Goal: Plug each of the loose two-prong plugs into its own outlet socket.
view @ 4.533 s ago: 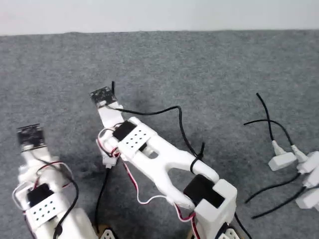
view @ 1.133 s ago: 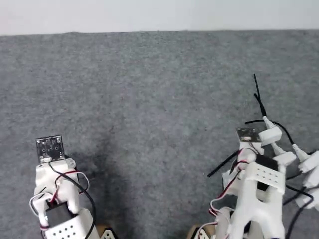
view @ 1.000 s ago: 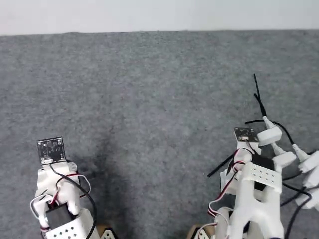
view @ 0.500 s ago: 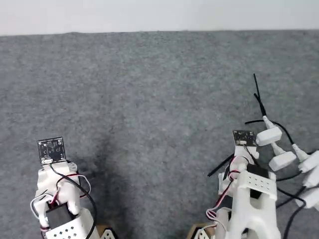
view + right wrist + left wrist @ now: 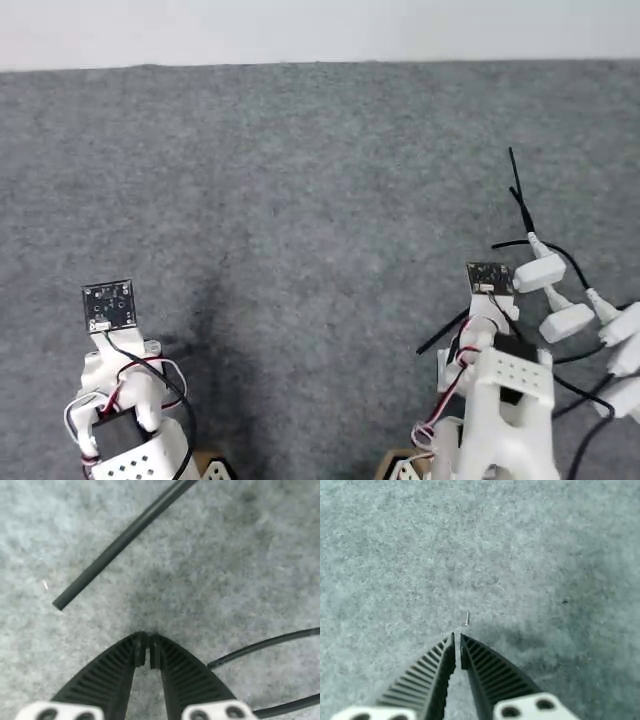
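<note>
The table (image 5: 320, 180) is as it was, except for one plug. The big change is the right arm (image 5: 505, 400). A few seconds ago it stretches across the middle. Now it stands folded at the right side with its wrist just beside the plugs, and it holds still. The left arm (image 5: 125, 410) pulls back a little, and sits at the left, well apart from anything the task needs.

One plug (image 5: 540, 270) now lies just beside the right wrist, where none lay before. A second plug (image 5: 565, 322) keeps its old place near it. More white pieces (image 5: 622, 325) sit at the right edge; I cannot tell whether they are sockets or plugs. Black cables (image 5: 520, 200) trail away from them, and a loose cable end (image 5: 120, 542) lies on the table ahead of the right jaws.

The right jaws are clenched on nothing, over bare table between cables. The left jaws are likewise pressed together and empty, above bare table with a tiny speck (image 5: 466, 619) just ahead.

With nothing gripped and both arms drawn back, this looks like a pause between steps. The two nearer plugs seem to lie loose, so the plugging appears unfinished. The right arm is best placed to go on, but its jaws must open first.
</note>
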`<move>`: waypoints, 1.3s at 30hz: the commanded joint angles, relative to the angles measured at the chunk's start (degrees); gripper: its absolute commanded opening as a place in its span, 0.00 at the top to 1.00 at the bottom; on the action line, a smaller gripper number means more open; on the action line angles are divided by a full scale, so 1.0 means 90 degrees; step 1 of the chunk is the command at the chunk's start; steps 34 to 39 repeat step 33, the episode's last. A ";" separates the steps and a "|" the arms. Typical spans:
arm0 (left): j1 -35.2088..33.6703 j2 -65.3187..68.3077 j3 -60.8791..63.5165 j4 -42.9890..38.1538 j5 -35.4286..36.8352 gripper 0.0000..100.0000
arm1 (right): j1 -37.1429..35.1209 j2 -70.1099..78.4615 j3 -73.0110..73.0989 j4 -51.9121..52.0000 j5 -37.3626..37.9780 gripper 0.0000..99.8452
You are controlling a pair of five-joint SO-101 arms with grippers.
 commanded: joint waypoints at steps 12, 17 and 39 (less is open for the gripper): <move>0.0020 -0.0107 -0.0083 0.0029 -0.0039 0.99 | 0.0259 -0.4274 0.1495 0.1138 -0.0049 0.98; 0.0020 -0.0107 -0.0083 0.0029 -0.0039 0.99 | 0.0249 -0.5368 0.1748 0.1519 -0.0049 0.98; 0.0020 -0.0107 -0.0083 0.0029 -0.0039 0.99 | -0.0083 -0.7009 0.2071 0.2164 -0.0059 0.98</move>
